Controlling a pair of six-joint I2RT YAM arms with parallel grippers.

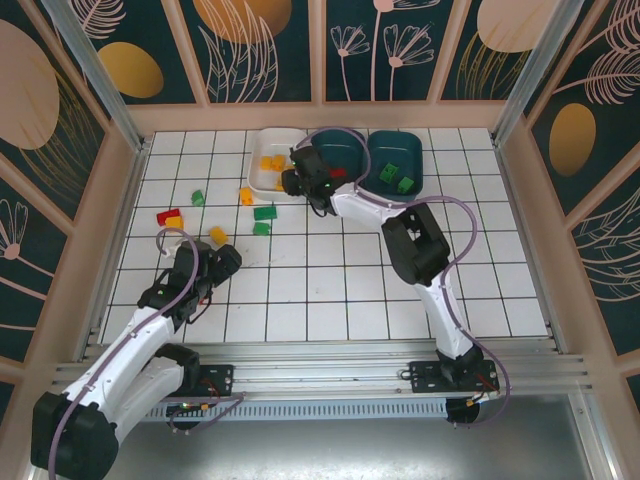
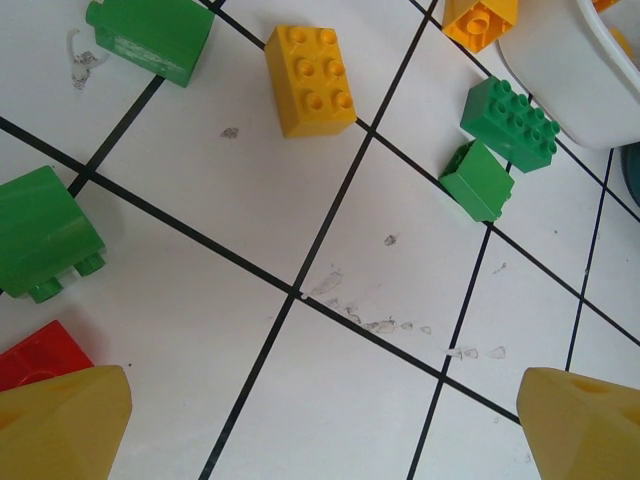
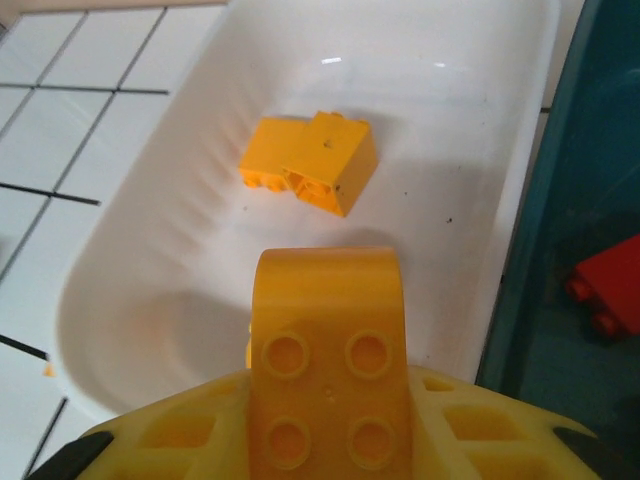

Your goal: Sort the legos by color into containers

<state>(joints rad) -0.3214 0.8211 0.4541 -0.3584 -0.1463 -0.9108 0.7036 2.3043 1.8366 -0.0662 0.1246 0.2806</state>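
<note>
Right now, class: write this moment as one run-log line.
left gripper: open, above table | right gripper: holding yellow brick above white bin

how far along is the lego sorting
Partly done. Sorted: yellow bricks in the white bin, a red brick in the middle teal bin, green bricks in the right teal bin. In hand: the right gripper holds a yellow brick over the white bin; the left gripper hangs open. Left: loose green pieces, yellow pieces and a red piece on the tiles.
</note>
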